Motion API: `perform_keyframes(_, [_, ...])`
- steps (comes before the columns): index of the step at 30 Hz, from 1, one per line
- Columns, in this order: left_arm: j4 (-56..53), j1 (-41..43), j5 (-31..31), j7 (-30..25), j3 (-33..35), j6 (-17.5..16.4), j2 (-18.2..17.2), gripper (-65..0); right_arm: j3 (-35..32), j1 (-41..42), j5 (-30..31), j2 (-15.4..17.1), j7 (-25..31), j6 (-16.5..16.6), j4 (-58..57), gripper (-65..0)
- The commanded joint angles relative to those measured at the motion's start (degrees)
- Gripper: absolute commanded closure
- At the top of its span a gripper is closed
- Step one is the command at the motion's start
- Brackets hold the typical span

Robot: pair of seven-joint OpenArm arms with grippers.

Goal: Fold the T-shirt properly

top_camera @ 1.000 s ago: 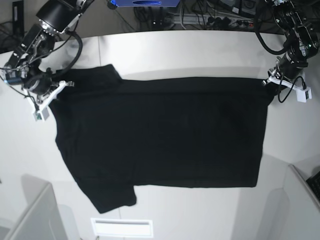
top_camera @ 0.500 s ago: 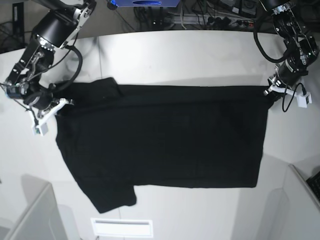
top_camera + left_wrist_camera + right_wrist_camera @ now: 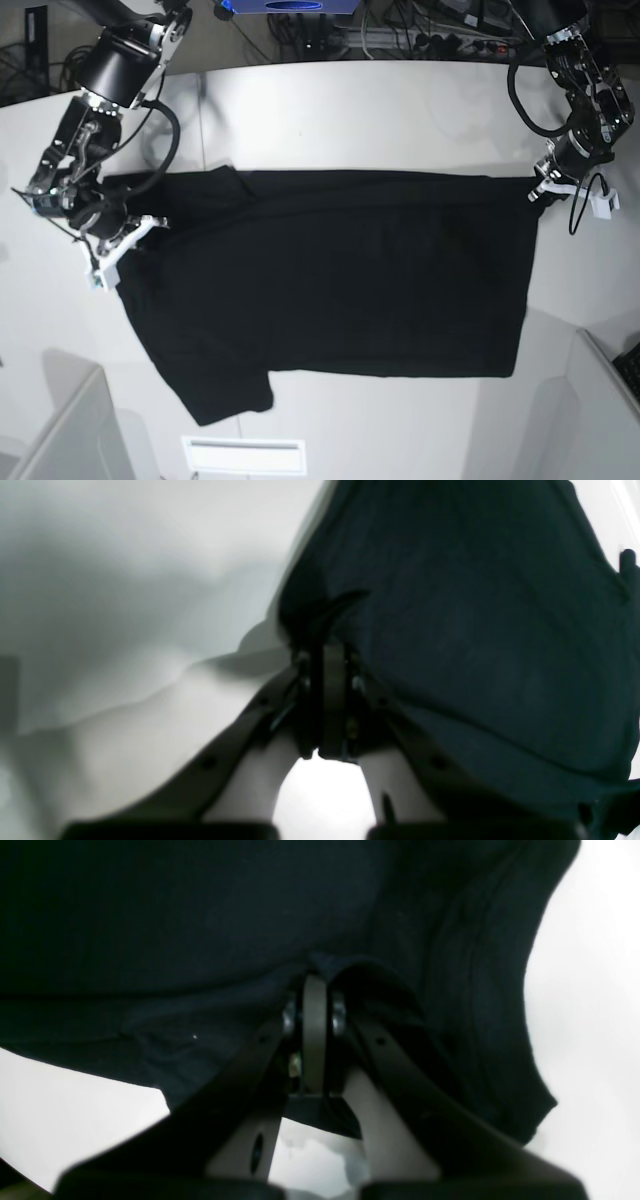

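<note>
Base view, left edge: right claw (image 3: 128,232) is clamped tight on the shoulder edge of the T-shirt (image 3: 330,280). Shirt lies spread across the middle of the white desk (image 3: 400,110), plain black side up, one sleeve at lower left. Right edge: left claw (image 3: 541,190) is pinched closed on the shirt's upper-right corner, cloth bunched there.

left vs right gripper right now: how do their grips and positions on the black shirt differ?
The left gripper pinches a corner of the black cloth T-shirt at its straight side edge on the base view's right; the right gripper pinches the edge on the opposite side, near a short sleeve. In the wrist views, cloth lies to one side of the left gripper, with pale table beside it, but spreads across most of the right gripper's view. Both are shut on the fabric.
</note>
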Motion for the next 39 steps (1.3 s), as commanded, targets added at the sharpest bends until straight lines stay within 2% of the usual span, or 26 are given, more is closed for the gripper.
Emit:
perform_keyframes(1, [0.69,-0.99,-0.75,-1.04,-0.31,-0.1,-0.94,0.0,0.16,1.81,0.71,0.75,1.21,-0.25,0.85,0.0])
perform_keyframes(15, [0.33,-4.33,-0.58,-0.95,-0.31,-0.1,-1.03,0.0,0.51,4.36,0.71,0.84,1.21,-0.69,-1.87,0.0])
perform_keyframes(22, [-1.78,-6.53,5.49,-0.95,-0.31,-0.1,-0.76,0.0,0.16,4.89,0.8,2.34,3.49,-0.69,-5.3,0.0])
perform_keyframes(39, [-1.86,-9.61,5.58,-1.04,2.15,-0.1,-1.03,0.0,0.16,5.77,0.8,2.42,5.16,-0.69,-7.59,0.0])
